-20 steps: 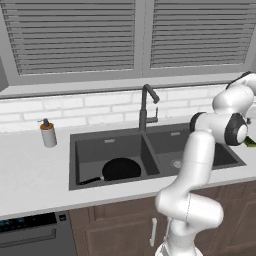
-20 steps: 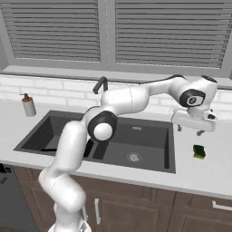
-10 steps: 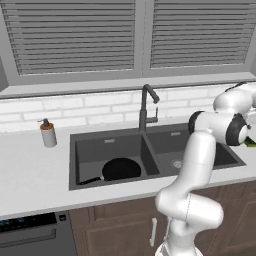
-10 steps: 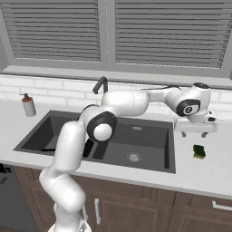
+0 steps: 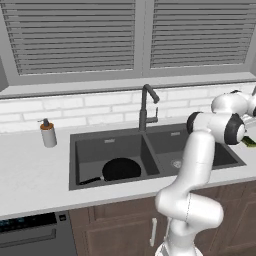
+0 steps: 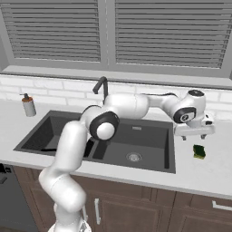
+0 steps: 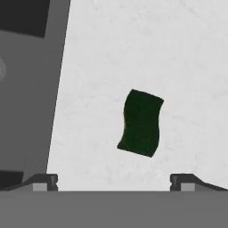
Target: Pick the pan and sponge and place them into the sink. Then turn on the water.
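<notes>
The bench [image 6: 213, 167], pale and lightly marbled, runs across the lower half of both base views, under a white brick backsplash and shuttered windows. Set into it is the sink [image 6: 136, 166], a dark grey double basin across the middle of each base frame, with a tall dark gooseneck faucet [image 5: 145, 107] rising at its back edge; no stream falls from the spout, so the water looks to be off.

The pan [image 5: 121, 169] already lies in one basin, at the centre-left of the left base view: round, shallow and black, its thin handle running toward the lower left of that frame. That part of the job appears done.

The claw [image 6: 193, 136] hangs at the right of the right base view, jaws spread wide and grasping nothing, just above and left of the sponge [image 6: 199, 152]. Judging by the task, it is held there to drop onto the sponge next.

A small soap dispenser [image 5: 48, 134] stands on the bench at the left of the left base view, well apart from the work.

The sponge [image 7: 141, 123] lies flat on the bench beside the sink's edge, right of centre in the hand view: a small dark green rectangle with gently wavy sides, sitting between the two finger tips and above them in that frame.
</notes>
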